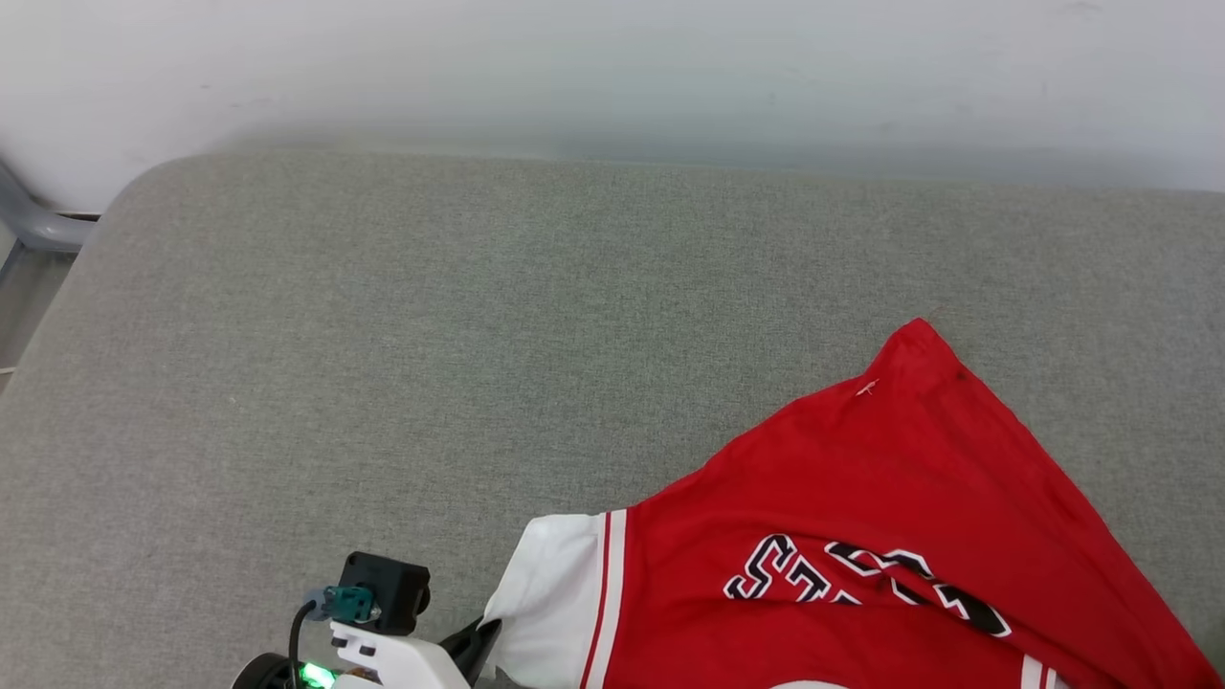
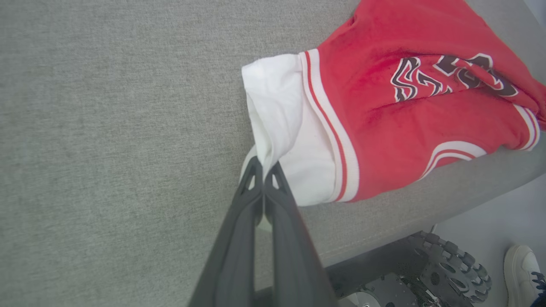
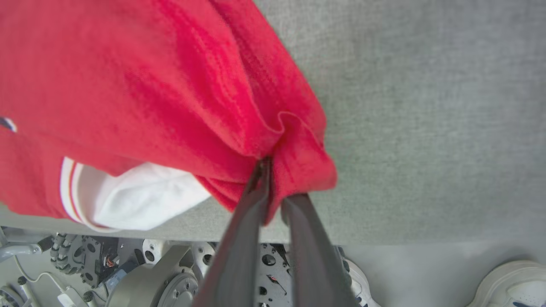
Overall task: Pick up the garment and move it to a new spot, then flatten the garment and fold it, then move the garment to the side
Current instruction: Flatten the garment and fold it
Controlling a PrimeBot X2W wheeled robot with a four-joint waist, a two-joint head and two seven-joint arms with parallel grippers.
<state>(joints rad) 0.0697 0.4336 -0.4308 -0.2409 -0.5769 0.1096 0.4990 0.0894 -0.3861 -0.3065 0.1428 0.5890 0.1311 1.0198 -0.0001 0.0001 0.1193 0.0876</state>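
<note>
The garment (image 1: 880, 536), a red shirt with white sleeves, striped trim and black lettering, lies rumpled at the near right of the grey surface (image 1: 478, 335). In the left wrist view my left gripper (image 2: 263, 168) is shut on the white sleeve of the garment (image 2: 375, 115). Its wrist and one dark finger (image 1: 476, 643) show at the bottom of the head view beside the sleeve. In the right wrist view my right gripper (image 3: 271, 170) is opening around a bunched red fold of the garment (image 3: 170, 94), which drapes over its fingertips.
The grey surface's front edge (image 3: 384, 238) runs close behind both grippers, with the robot's wheeled base (image 2: 431, 268) and a person's white shoes (image 3: 512, 285) on the floor below. A pale wall (image 1: 612, 67) lies beyond the far edge. A grey metal frame (image 1: 33, 225) stands at the far left.
</note>
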